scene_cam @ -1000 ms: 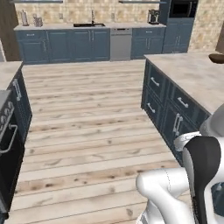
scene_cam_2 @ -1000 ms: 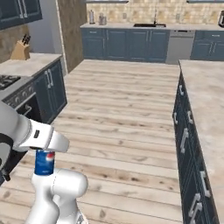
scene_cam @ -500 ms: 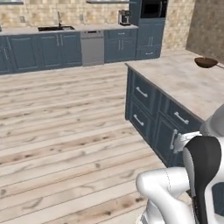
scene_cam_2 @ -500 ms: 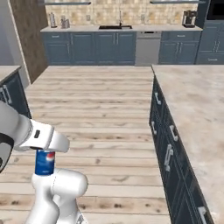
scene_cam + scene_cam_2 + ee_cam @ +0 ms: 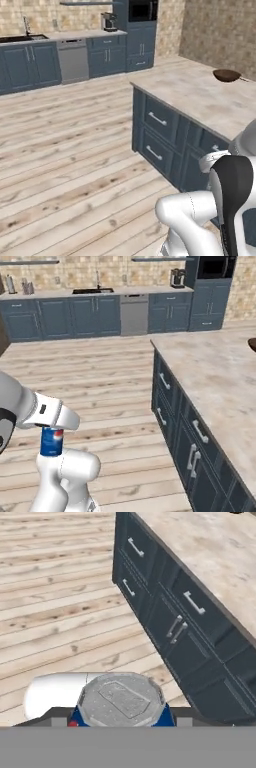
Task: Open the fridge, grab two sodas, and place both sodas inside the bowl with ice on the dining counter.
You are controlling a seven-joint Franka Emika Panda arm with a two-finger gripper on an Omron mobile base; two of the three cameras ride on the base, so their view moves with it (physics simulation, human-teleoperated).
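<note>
While you are carrying the blue soda (image 5: 51, 442) tucked low against the robot's own body, the end effector (image 5: 50, 428) is clamping it from above, jaws closed on the can just under its silver top, which is facing the hand camera. It is hanging upright, probably so it is not swinging or slipping while the base is driving. The bowl (image 5: 226, 75) is sitting near the far edge of the surface (image 5: 200, 95), well apart from the can, so the drop-off is not yet within reach by my judgement. You are facing the near corner of the surface, with its dark blue drawers (image 5: 170, 607) below. Ice in the bowl is too small to tell. Next you are likely needing to close in along the surface's long edge, then lift the can over the rim; watch for clipping the edge.
</note>
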